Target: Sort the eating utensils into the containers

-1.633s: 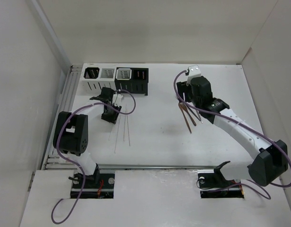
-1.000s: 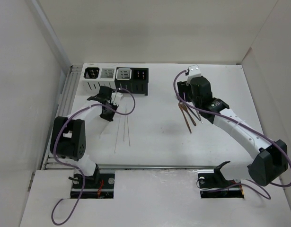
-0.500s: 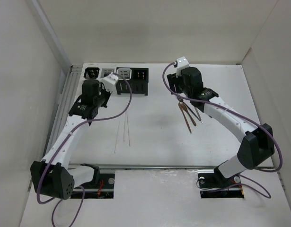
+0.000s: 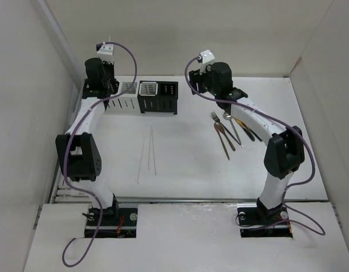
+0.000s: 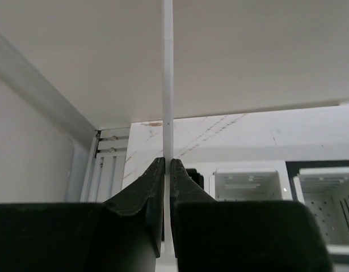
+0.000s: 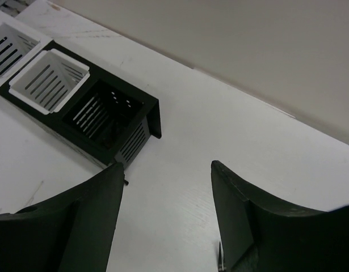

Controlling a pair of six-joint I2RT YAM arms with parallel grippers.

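Observation:
My left gripper point(image 5: 167, 161) is shut on a thin white chopstick point(image 5: 167, 68) that stands upright between its fingers. In the top view it point(image 4: 100, 86) is raised over the left end of the row of four caddies point(image 4: 139, 105). The white caddies point(image 5: 248, 184) show below it. My right gripper point(image 6: 167, 164) is open and empty, above bare table to the right of the black caddy point(image 6: 106, 116). In the top view it point(image 4: 204, 85) is behind the cluster of forks, spoons and knives point(image 4: 231, 133). More white chopsticks point(image 4: 152, 148) lie mid-table.
White walls close in the table on the left, back and right. A slotted metal rail point(image 4: 80, 107) runs along the left edge. Purple cables point(image 4: 131, 56) loop off both arms. The tip of one utensil point(image 6: 219, 262) shows by my right finger.
My left arm has risen from the table by the chopsticks and swung back-left over the caddies with one chopstick. My right arm has lifted and moved back-left, away from the utensil cluster.

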